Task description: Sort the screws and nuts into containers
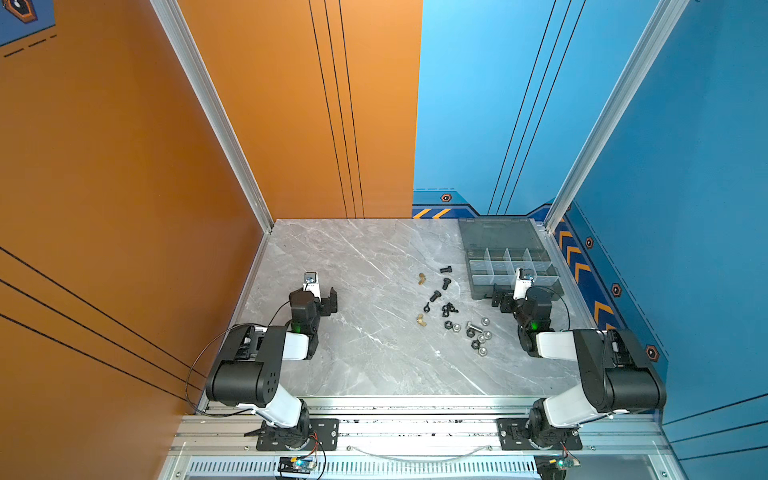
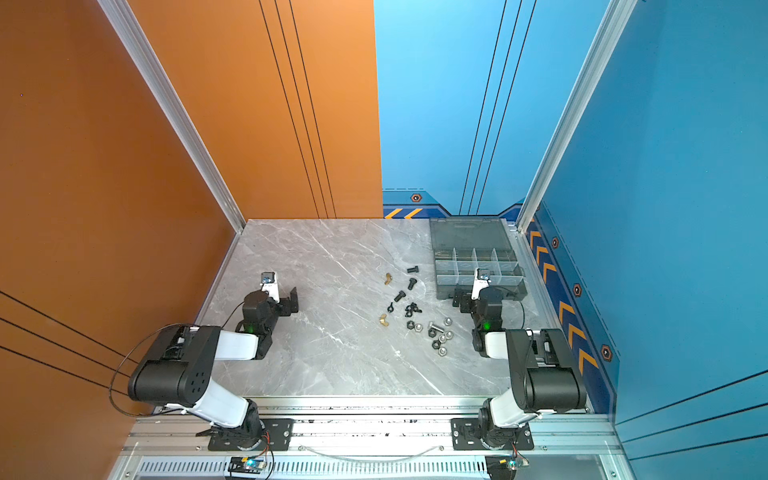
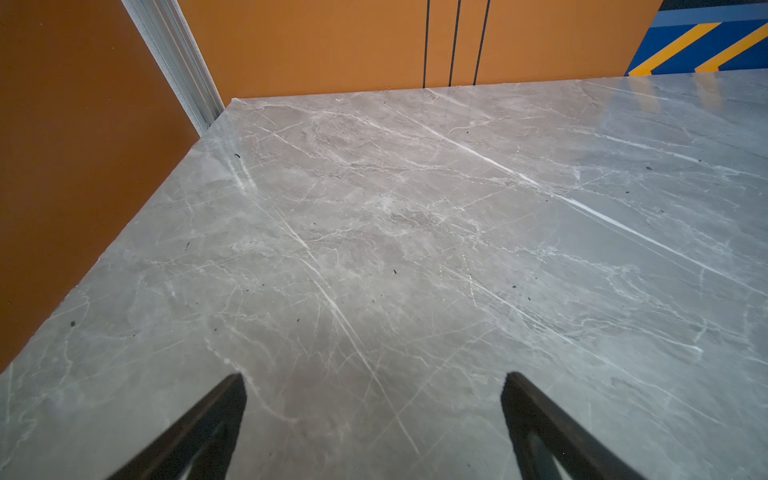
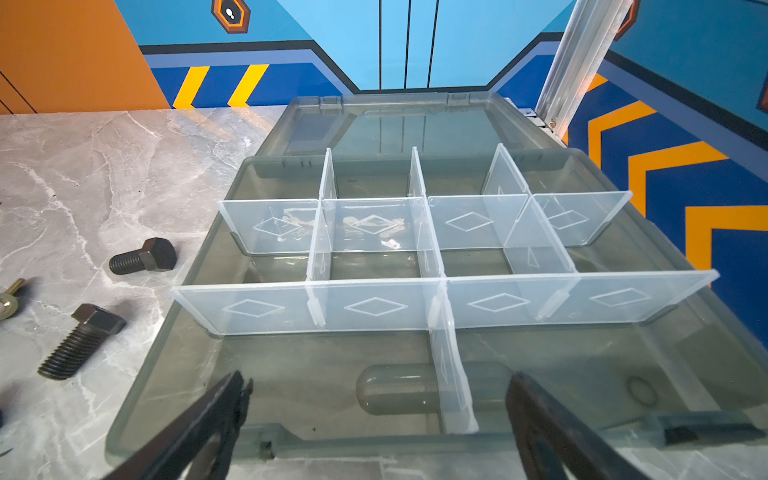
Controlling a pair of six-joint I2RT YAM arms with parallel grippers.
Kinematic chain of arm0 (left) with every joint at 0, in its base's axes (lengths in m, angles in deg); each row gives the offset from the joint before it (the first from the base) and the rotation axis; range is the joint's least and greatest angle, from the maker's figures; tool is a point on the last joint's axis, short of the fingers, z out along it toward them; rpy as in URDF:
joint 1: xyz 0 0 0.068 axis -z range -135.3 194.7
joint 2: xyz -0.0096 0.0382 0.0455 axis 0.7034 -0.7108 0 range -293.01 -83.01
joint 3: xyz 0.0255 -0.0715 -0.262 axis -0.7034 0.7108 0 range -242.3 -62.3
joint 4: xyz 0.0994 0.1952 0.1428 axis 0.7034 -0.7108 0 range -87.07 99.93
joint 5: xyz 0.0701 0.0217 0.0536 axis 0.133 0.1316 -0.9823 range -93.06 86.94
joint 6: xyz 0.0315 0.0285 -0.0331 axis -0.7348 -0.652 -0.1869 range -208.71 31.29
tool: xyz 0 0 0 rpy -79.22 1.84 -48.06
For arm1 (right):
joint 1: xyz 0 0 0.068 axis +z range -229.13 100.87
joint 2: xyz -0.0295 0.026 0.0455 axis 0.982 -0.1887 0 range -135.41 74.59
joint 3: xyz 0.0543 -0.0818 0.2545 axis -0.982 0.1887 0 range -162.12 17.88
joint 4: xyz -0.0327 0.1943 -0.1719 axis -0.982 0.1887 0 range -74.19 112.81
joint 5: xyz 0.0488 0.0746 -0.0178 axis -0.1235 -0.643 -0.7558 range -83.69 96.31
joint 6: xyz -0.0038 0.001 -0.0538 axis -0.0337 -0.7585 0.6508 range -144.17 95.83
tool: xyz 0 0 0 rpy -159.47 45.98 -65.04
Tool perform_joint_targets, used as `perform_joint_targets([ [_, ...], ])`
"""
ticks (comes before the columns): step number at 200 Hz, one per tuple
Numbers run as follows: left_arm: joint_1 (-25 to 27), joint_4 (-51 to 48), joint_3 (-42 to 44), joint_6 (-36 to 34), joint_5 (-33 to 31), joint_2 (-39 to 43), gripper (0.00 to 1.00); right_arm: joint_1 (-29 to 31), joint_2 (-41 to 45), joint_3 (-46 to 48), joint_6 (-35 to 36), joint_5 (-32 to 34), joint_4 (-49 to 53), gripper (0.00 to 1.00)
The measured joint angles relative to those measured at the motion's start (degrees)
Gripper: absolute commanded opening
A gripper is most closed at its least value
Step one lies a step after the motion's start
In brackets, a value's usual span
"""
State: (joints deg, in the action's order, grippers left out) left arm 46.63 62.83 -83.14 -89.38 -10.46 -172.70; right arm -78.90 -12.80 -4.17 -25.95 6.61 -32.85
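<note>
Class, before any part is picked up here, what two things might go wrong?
1. The hex nuts lie bunched around the silver bolt; a pick there may grab or scatter neighbours.
2. The open right tool hangs at the front edge of the organizer box and might knock its clear dividers.

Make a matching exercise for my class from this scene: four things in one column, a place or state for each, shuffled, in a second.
Things:
1 organizer box
2 silver bolt
3 left gripper
4 brass wing nuts

States:
A jaws open over bare table
B among the hex nuts
C lid lying open
D two, lying apart from each other

Pairs: 1-C, 2-B, 3-A, 4-D
</note>
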Motion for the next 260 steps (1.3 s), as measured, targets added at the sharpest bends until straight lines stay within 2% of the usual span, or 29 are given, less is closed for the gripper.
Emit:
perform_joint_targets([
  [128,-0.55,-0.02,0.0,0.02,1.11,0.0,0.98,0.22,0.0,0.07,0.02,0.09,-0.11,1.0],
  [184,-0.55,-0.26,-0.07,0.02,1.66,0.0,0.98,0.26,1.05,0.17,-0.07,2.14,0.44,1.0],
  [209,-0.52,-1.31,-0.15,0.02,1.7,0.81,0.98,0.26,5.53,-0.24,-0.26,2.62,5.14,0.99],
  [260,-0.35,-5.9,-0.42,-0.22,1.9,7.63,0.98,1.16,14.49,-8.48,-3.28,1.25,23.58,1.0],
])
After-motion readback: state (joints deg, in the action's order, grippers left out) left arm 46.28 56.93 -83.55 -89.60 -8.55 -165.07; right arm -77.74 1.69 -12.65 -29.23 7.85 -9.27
